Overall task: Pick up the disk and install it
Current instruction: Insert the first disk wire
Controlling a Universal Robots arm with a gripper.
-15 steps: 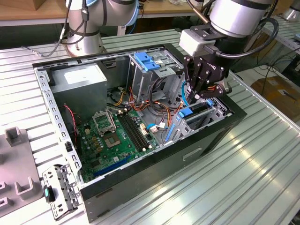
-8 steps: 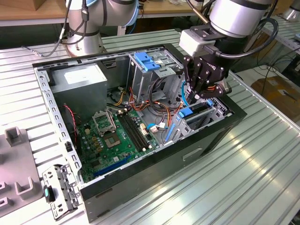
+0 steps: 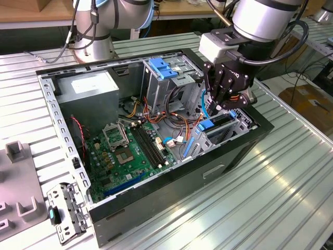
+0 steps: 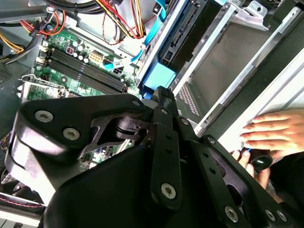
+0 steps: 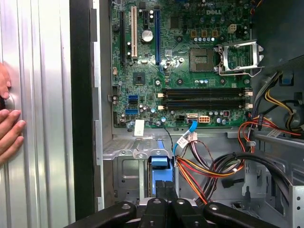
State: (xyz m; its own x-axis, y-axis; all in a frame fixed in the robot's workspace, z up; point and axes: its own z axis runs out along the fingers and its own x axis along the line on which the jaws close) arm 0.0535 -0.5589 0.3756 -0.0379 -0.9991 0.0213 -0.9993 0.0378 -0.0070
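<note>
**Disk on edge in the drive bay, gripper directly above**

The arm's gripper (image 3: pixel 219 108) hangs over the front corner of the open computer case (image 3: pixel 182 174), on the exterior view's right. The disk (image 3: pixel 221 125) lies immediately beneath it, touching its tips. The disk stands on its thin edge inside the grey metal drive bay (image 3: pixel 244 122), with a blue rail end facing the motherboard (image 3: pixel 130 151). Its long axis runs along the bay, roughly level, from that blue end towards the case's outer wall.

In the first wrist view, the gripper (image 5: pixel 165 194) sits squarely over the disk's blue end (image 5: pixel 159 164). Its fingers (image 5: pixel 159 190) are drawn close together above the narrow top edge, shut on nothing rather than pinching the disk. The second wrist view gives the same line-up: the gripper (image 4: pixel 161 95) is just above the blue end (image 4: pixel 159 78), and the bay wall (image 4: pixel 223 61) is beside it.

The disk looks fully down in the bay, and the approach axis is straight down into the slot. A person's hand (image 5: pixel 7 128) rests on the ribbed table (image 3: pixel 260 208) outside the case, well apart from the bay.
</note>
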